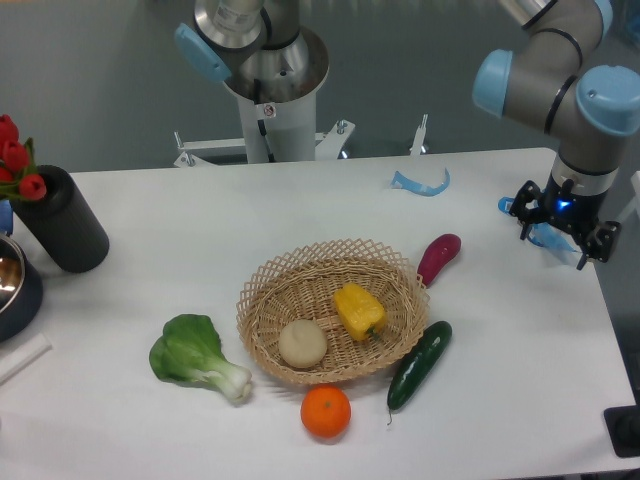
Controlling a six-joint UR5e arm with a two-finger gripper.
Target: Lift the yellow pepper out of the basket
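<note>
The yellow pepper (pixel 359 310) lies in the right half of the round wicker basket (pixel 300 276), beside a pale beige ball (pixel 302 343). My gripper (pixel 562 232) hangs over the table's right edge, well to the right of the basket and farther back. Its two dark fingers stand apart with nothing between them. The pepper is fully in view and nothing touches it.
Around the basket lie a purple eggplant (pixel 438 257), a dark green cucumber (pixel 420 364), an orange (pixel 325 411) and a bok choy (pixel 198 357). A black cylinder (pixel 62 220) with red tulips (pixel 14 158) and a metal bowl (pixel 12 283) stand at the left. A blue plastic scrap (pixel 421 184) lies at the back.
</note>
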